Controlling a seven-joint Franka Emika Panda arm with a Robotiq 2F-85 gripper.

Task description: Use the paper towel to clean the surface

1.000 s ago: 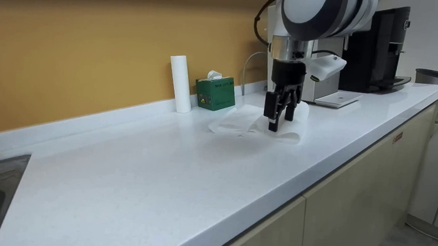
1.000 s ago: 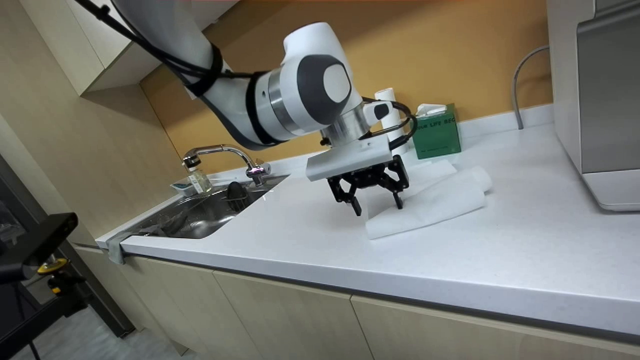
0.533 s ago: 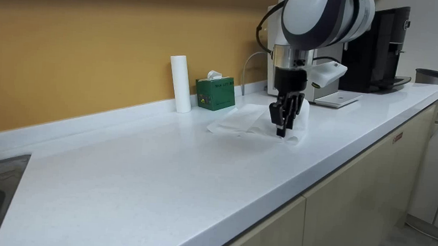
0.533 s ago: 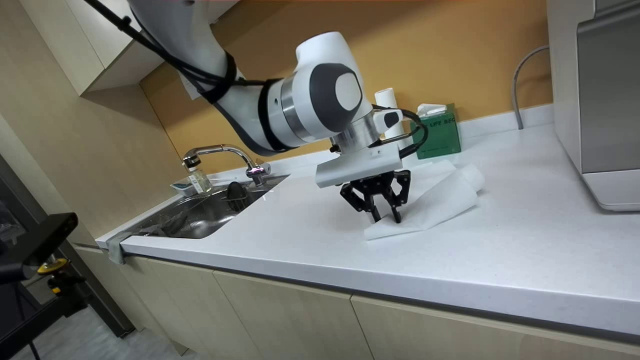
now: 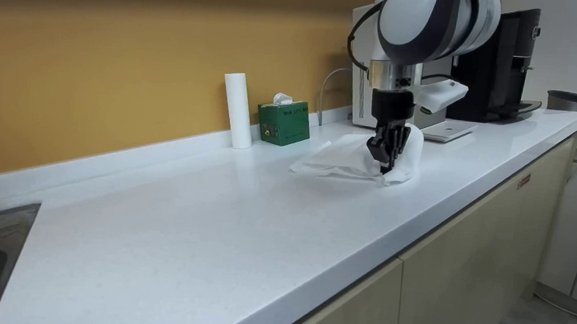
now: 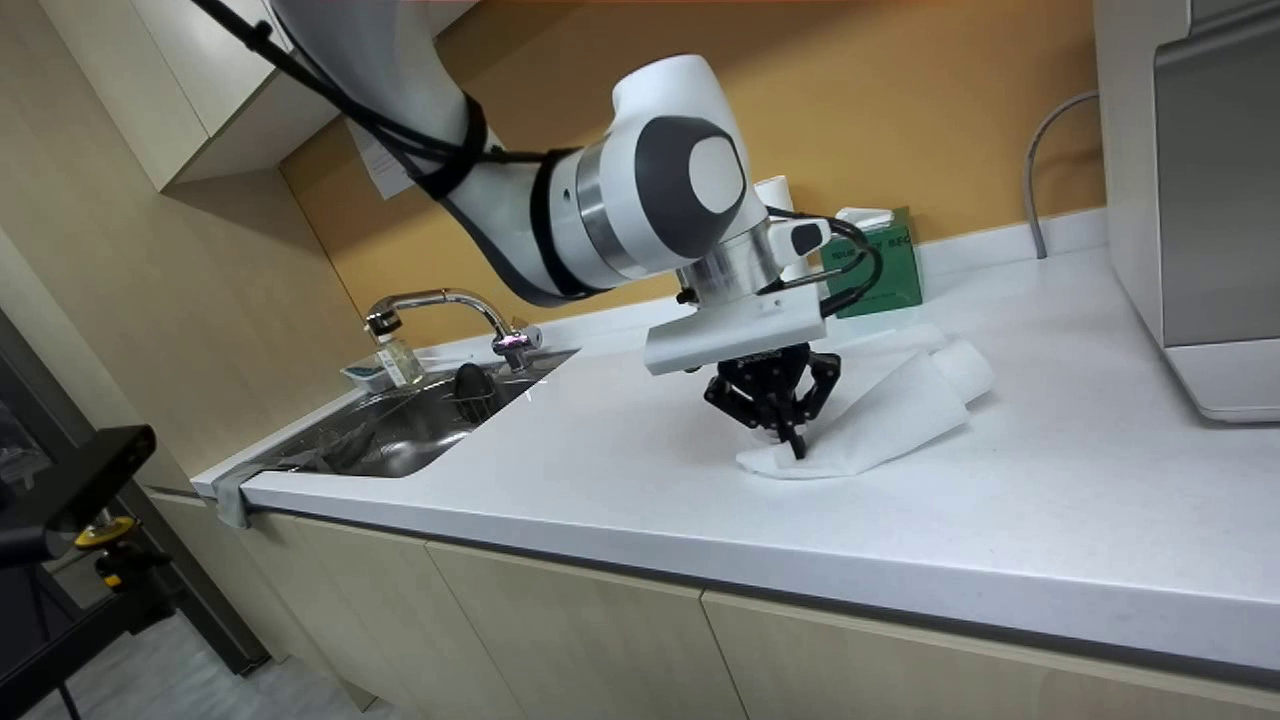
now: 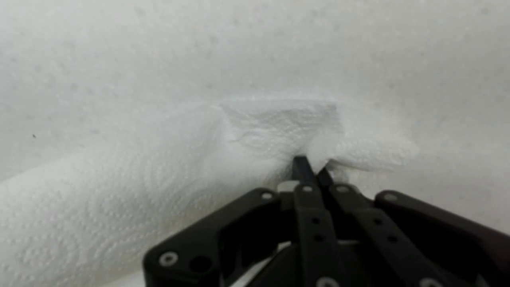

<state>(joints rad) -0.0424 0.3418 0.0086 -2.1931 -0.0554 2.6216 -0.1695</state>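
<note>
Gripper (image 7: 314, 167): pointing down, its fingers (image 7: 303, 171) drawn together on a bunched fold of the paper towel (image 6: 890, 425) pinched between the tips.
Paper towel: laid out on the white countertop (image 5: 158, 244) under the gripper, puckered around the fingertips; one end rises in a loose curl.
Front edge (image 5: 395, 242): runs apart from the paper towel in both exterior views, with a band of countertop between them.
Sink side: the sink (image 6: 415, 440) lies well apart from the paper towel, and a long, wide stretch of countertop reaches from its rim to the gripper.
Appliance side: in an exterior view, a broad patch of countertop separates the curled end from the grey appliance (image 6: 1220, 200).
Wall side: the backsplash (image 5: 113, 162) bounds the countertop at the back; the green tissue box (image 5: 284, 124) stands near the paper towel with a strip of countertop between, and the white roll (image 5: 238, 111) stands on end just beside the box.
Arm (image 6: 670, 190): comes in high from the upper left of an exterior view, passing well above the countertop.
Wrist view: the speckled countertop fills the top of the frame up to the towel's edge, while embossed paper spreads across the lower left and out of the frame.
</note>
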